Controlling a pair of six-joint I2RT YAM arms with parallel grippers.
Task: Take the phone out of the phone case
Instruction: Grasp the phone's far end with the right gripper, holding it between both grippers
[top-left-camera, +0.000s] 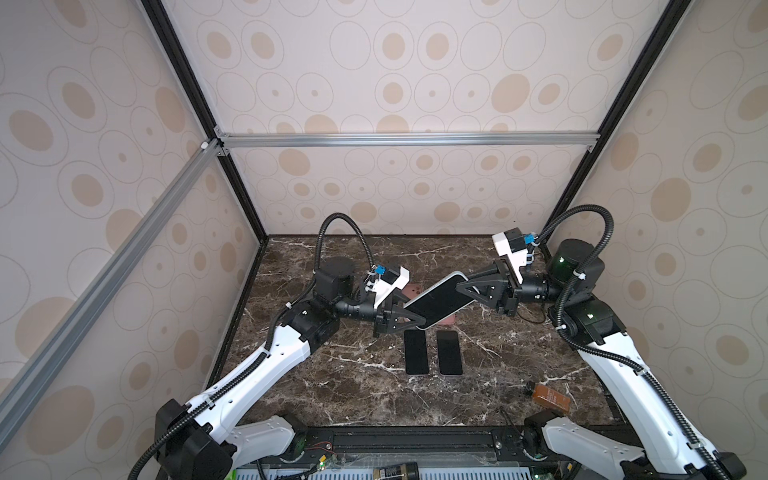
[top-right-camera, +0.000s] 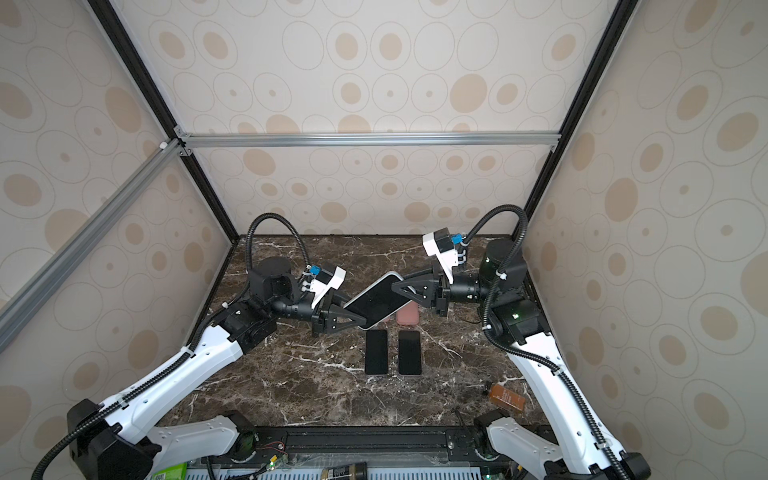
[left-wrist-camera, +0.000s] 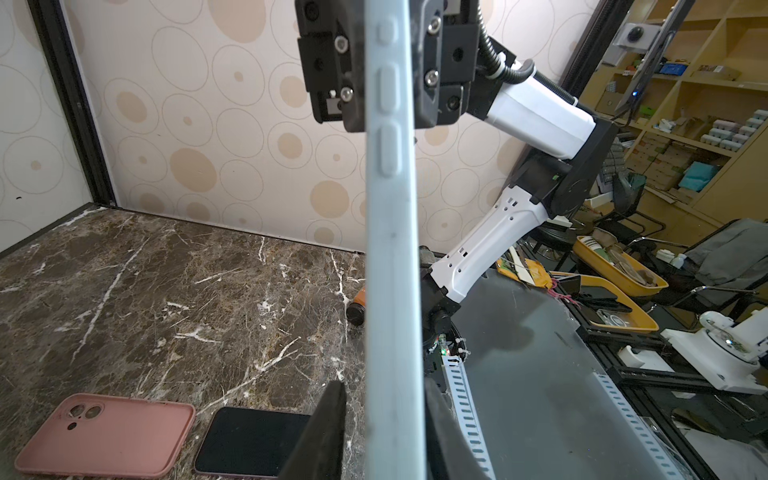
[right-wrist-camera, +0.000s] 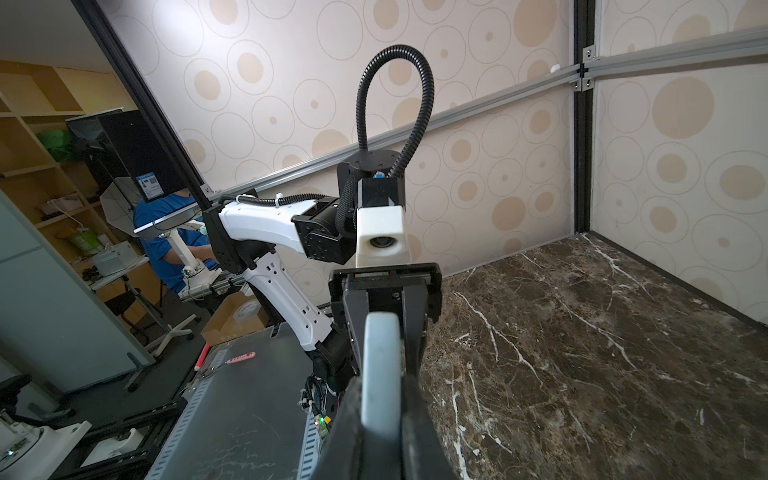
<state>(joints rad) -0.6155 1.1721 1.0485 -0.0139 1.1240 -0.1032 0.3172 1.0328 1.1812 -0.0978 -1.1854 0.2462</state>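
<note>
**Marble table**: work surface, both arms reaching over its middle

**Right gripper**: clamped tight on the far end of the phone, holding it aloft and tilted

**Left gripper**: fingers astride the phone's near end; whether they press on it cannot be told

**Phone**: dark screen up, clear of the table, between the two grippers

**Case**: pale blue, wrapped round the phone's edge

**Two bare phones**: flat, side by side

**Pink case**: empty, just beside one bare phone

**Bottle**: amber, well apart

**Step, as judged:** securing a two-handed hold before peeling; the next move calls for pinning the case rim and prising a corner of the phone free
</note>
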